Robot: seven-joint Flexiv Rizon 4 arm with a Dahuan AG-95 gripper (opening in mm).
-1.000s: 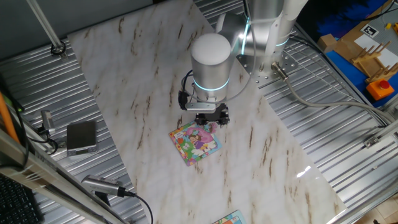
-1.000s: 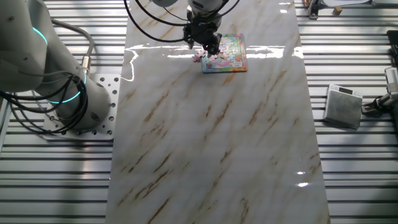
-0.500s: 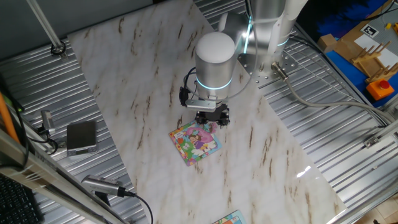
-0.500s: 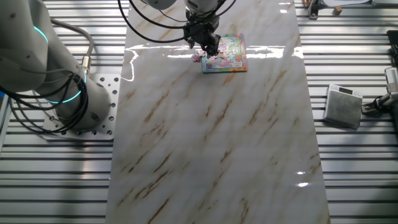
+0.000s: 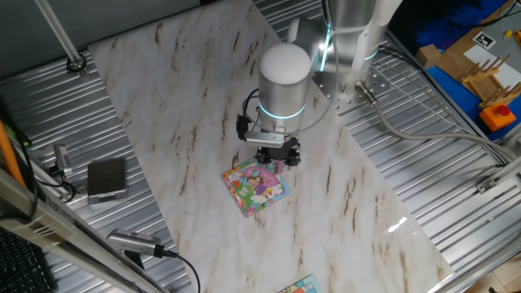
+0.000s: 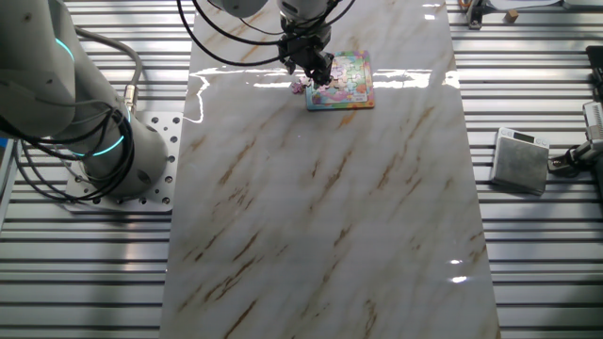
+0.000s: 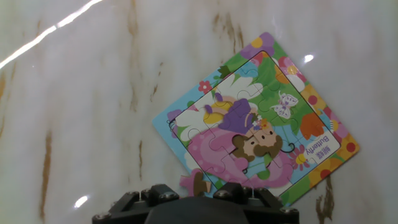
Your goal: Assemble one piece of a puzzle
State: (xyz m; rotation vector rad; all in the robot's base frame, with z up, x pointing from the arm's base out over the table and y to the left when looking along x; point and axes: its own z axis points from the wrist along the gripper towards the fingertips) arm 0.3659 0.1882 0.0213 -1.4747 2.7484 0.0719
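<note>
Hand view: the puzzle (image 7: 255,124) is seen lying flat on the marble table (image 7: 74,112), turned so that its corners point like a diamond, its middle at about 2 o'clock from the gripper (image 7: 196,202). A cartoon girl in a pink dress with a purple top and brown hair is shown in the middle, framed by green leaves, a white butterfly, flowers, and blue, yellow and green edging. The piece (image 7: 194,182), pink with a small brown patch, is seen at the board's lower-left edge, at about 12 o'clock from the gripper housing and just above it. Whether it is seated in the board or only lying against the edge cannot be told. The fingers are seen apart, one on each side of the piece, but it cannot be told whether anything is held.

Compared with the frames from a second ago, the arm's white wrist (image 5: 284,77) is seen slightly further toward 2 o'clock in one fixed view, while the gripper (image 5: 278,153) is found at the same place, at the puzzle's (image 5: 256,185) upper corner. In the other fixed view the gripper (image 6: 309,68) sits against the left edge of the puzzle (image 6: 341,79), which has not shifted.
</note>
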